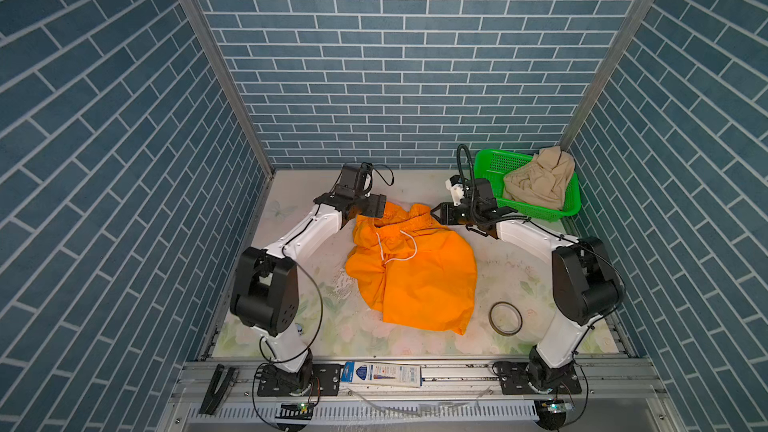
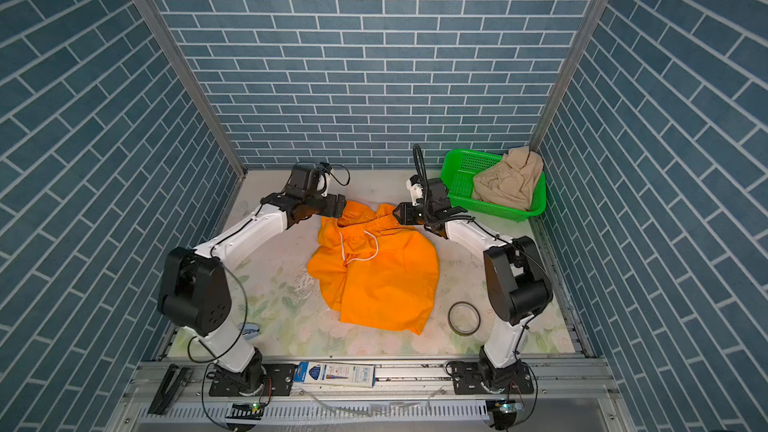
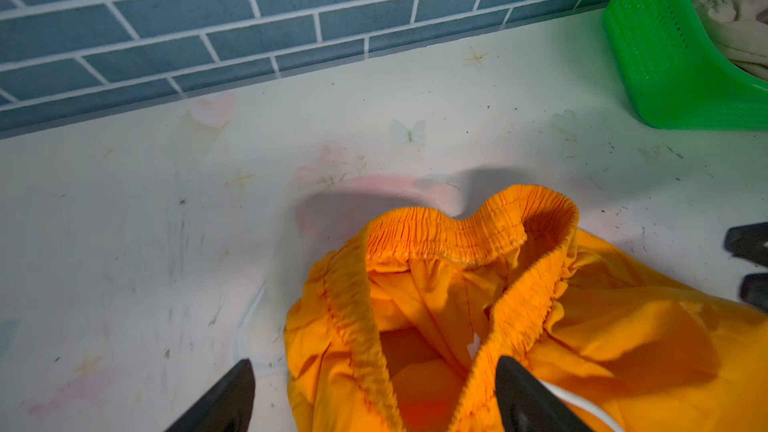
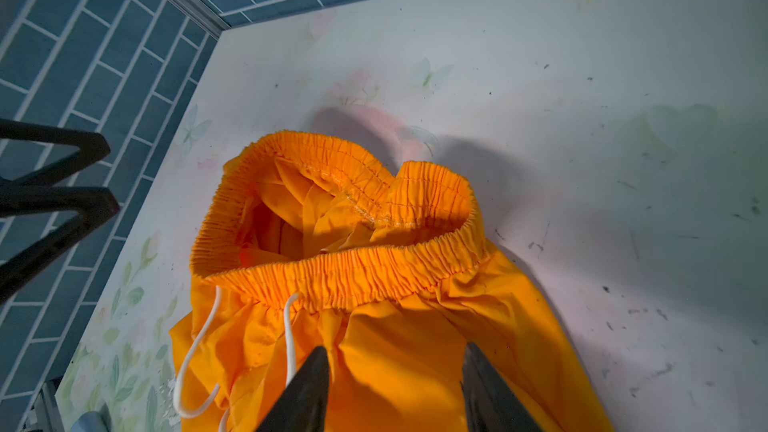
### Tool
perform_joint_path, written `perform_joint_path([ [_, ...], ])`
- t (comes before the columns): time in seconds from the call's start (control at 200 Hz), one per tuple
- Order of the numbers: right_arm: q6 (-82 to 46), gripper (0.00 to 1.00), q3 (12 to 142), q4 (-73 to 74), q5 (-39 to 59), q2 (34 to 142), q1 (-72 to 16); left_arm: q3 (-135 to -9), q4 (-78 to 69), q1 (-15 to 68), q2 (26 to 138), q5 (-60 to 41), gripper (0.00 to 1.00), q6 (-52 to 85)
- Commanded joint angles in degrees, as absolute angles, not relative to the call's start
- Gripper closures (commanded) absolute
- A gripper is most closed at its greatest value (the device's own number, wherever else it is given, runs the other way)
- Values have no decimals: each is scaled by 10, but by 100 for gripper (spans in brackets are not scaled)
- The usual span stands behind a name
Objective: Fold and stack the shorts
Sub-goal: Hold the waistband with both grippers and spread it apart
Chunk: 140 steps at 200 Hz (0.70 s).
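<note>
Orange shorts (image 1: 415, 284) are the pair being worked, and both sets of fingers sit at their waistband (image 4: 353, 272) with no hold on it. The left gripper (image 3: 374, 361) has its fingers (image 3: 523, 396) spread wide, one over bare table and the other over the gathered elastic, and nothing is pinched between them. The right gripper (image 4: 395, 347) has its fingers (image 4: 307, 388) parted less widely, poised over the front cloth just below the elastic, and they are also empty. Whether any tip touches the cloth I cannot tell. Out from the fingers, the waistband gapes and curls up off the table (image 1: 519, 268) in a wavy loop. The white drawstring (image 4: 286, 326) trails loose down the front. Beyond that the legs lie rumpled in the middle of the table, with one side bunched and the hem toward the near edge. A dark ring (image 1: 490, 317) lies near that hem but apart from it. The beige shorts (image 1: 536, 184) are heaped in the green basket (image 1: 490, 164) at the far right corner, spilling over its rim. The step looks to be laying the orange pair flat for a fold. To do that well, each gripper should probably take one end of the waistband, catching both layers of elastic rather than a single layer. They should then draw apart until the band lies straight and drag lightly so the legs smooth out. The drawstring is best kept out of the pinch and tucked onto the cloth, or it may snag in the fold.
</note>
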State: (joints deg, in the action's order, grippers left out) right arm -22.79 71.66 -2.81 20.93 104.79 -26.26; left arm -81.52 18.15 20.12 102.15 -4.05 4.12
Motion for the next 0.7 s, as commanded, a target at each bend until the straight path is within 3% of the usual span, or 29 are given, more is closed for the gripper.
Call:
perform_joint_path([
  [0.0,-262,46,771,-69,236,1108,-275,-878,210,193,1096,-64,11,5],
  [0.175,-267,43,818,-79,200,1167,-287,-931,241,192,1169,-60,23,-13],
  [0.49,-278,43,862,-94,157,1230,-286,-928,236,165,1201,-33,31,-13],
  [0.695,-288,42,868,-54,178,1236,-286,-934,221,161,1204,-64,21,-38],
])
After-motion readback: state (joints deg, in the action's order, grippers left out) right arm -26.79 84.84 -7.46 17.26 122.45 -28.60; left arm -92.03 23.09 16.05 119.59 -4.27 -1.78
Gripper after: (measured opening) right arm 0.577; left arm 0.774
